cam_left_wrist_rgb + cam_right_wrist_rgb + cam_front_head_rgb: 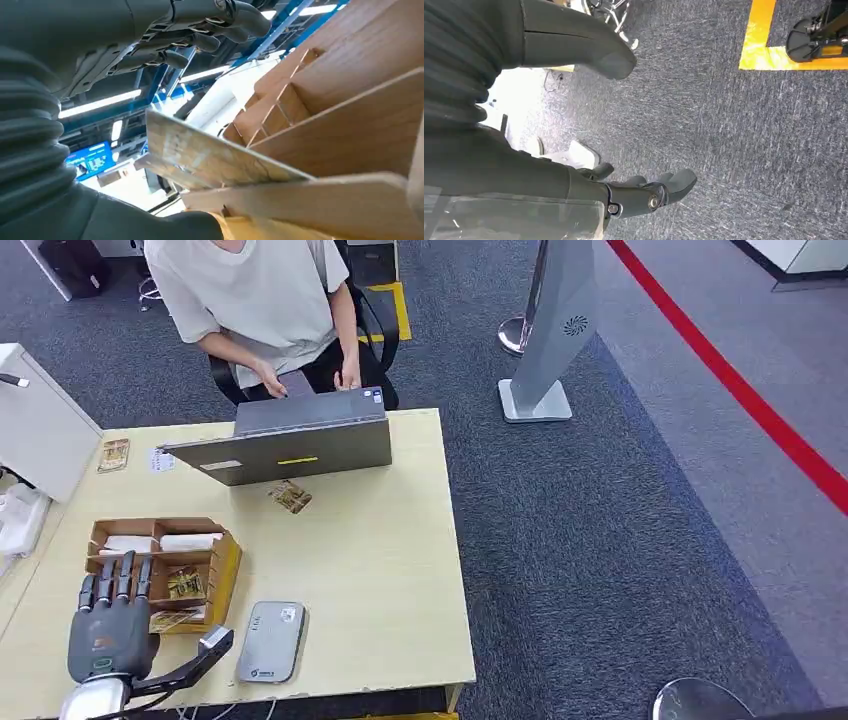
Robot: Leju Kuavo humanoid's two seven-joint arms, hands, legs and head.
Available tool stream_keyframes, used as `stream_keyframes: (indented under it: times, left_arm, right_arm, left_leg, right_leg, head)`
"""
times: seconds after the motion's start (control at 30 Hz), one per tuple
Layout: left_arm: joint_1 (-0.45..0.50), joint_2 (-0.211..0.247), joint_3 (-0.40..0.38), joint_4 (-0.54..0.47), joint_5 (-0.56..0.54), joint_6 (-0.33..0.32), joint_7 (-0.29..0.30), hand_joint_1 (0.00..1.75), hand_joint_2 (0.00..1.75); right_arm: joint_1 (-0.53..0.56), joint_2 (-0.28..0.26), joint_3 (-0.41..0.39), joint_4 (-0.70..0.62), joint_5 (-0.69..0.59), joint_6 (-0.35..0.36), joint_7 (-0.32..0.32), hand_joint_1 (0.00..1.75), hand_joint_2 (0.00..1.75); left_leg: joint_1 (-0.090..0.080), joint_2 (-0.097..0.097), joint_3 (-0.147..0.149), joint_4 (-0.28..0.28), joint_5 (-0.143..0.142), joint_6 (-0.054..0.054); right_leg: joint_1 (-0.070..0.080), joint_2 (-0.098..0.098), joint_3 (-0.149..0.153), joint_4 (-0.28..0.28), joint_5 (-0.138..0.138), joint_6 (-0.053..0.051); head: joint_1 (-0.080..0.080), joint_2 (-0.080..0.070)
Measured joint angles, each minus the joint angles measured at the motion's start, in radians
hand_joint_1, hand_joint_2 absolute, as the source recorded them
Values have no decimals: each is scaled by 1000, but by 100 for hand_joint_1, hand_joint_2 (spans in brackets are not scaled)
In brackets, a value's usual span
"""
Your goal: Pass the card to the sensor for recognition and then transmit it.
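At the near left corner of the pale worktop [380, 570], the left robot hand [110, 625] hovers with its fingers spread and nothing between them, just in front of a wooden organiser box [225, 565]. The box's near compartments hold patterned cards [186, 584], and the left wrist view shows one card [210, 157] sticking out of a slot close to the robot hand. Just right of the box lies the grey sensor pad [271, 641], flat near the worktop's front edge. Farther back, another card [291, 497] lies loose beside a grey laptop [290, 445], behind which a person [270, 310] sits. The right robot hand [644, 192] hangs over the carpet [744, 150], fingers loosely apart and empty.
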Motion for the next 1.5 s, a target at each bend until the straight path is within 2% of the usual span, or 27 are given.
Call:
stream_keyframes:
  times: [0.9,1.5]
  left_arm:
    - [-41,-28,4,89,0,41,-32,0,175]
    - [-54,-39,4,102,0,47,-37,0,175]
  right_arm:
    - [-2,-2,11,12,0,-22,-6,0,175]
    - [-2,-7,19,29,0,-32,-7,0,175]
  left_leg:
    - [0,0,0,0,0,0]
    - [0,0,0,0,0,0]
  right_leg:
    - [0,0,0,0,0,0]
    - [0,0,0,0,0,0]
  head:
    - [0,0]
    - [0,0]
